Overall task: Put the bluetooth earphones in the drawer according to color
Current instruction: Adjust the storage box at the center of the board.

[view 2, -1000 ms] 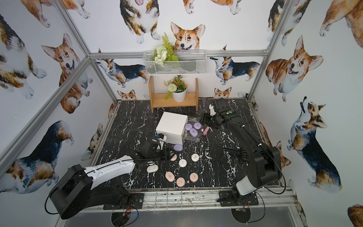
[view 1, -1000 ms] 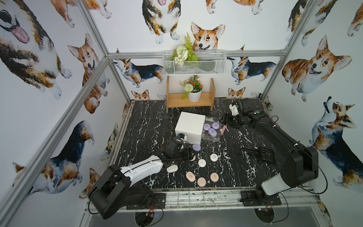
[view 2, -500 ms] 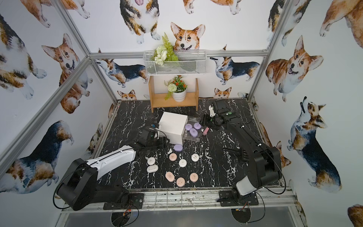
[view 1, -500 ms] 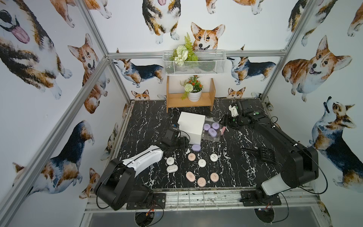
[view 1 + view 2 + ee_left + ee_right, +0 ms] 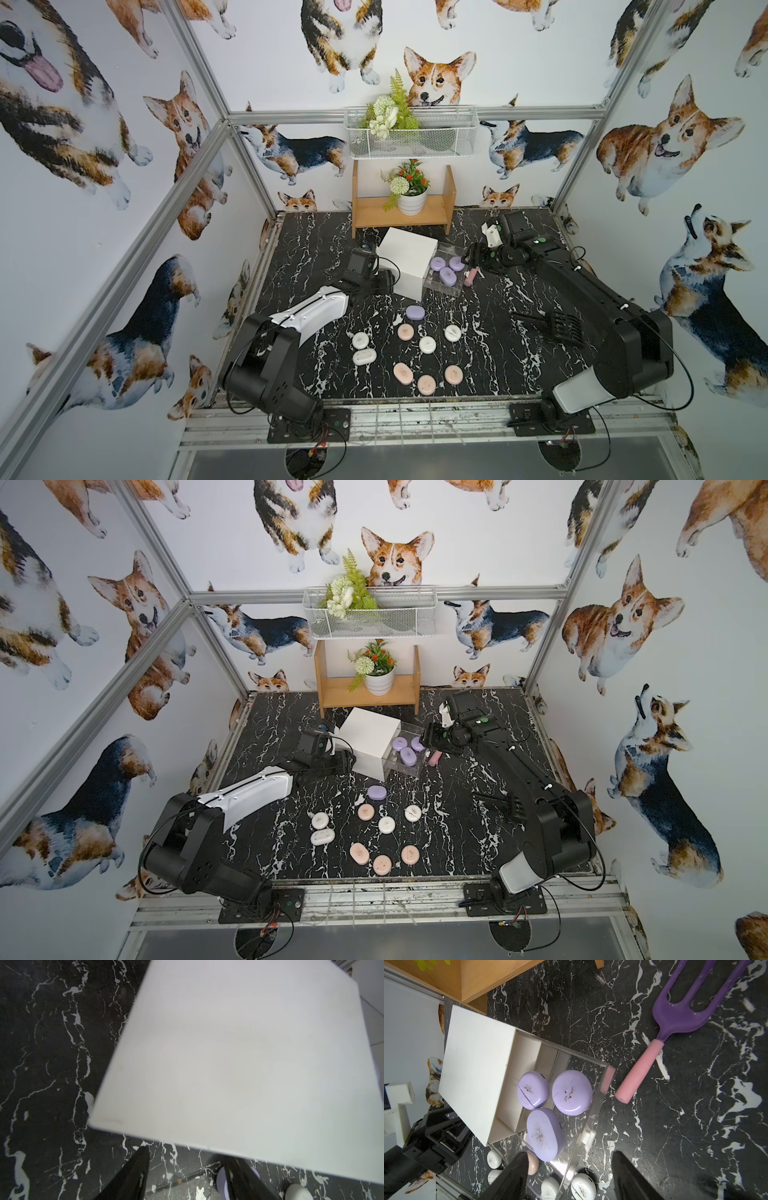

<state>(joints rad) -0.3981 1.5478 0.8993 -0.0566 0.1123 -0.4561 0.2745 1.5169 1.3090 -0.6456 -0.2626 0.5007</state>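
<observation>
Black marble-patterned table point(image 5: 299, 249), contents from left to right.

1. Left gripper point(image 5: 385, 279): just beside the left wall of the white cabinet point(image 5: 409, 259). Fingers point(image 5: 135, 1167) parted with only table between them, their bases cut off by the frame edge. The blurred cabinet fills most of the left wrist view.
2. Cabinet: its drawer fronts cannot be made out in either top view.
3. Drawer tray point(image 5: 593, 1109): clear and pulled out to the right. It holds three lilac cases point(image 5: 572, 1093), and its glare makes the walls hard to trace.
4. Loose lilac case point(image 5: 414, 312): on the table in front of the cabinet, half hidden behind a finger in the left wrist view.
5. White cases point(image 5: 427, 345): four, in front of the cabinet.
6. Pink cases point(image 5: 402, 372): four, among and in front of the white ones.
7. Toy fork point(image 5: 679, 1014): just right of the tray. In both top views only the pink handle shows.
8. Right gripper point(image 5: 473, 255): near the tray's right edge, jaws spread and empty.
9. Black toothed tool point(image 5: 561, 326): partly under the right arm, kind unclear.
</observation>
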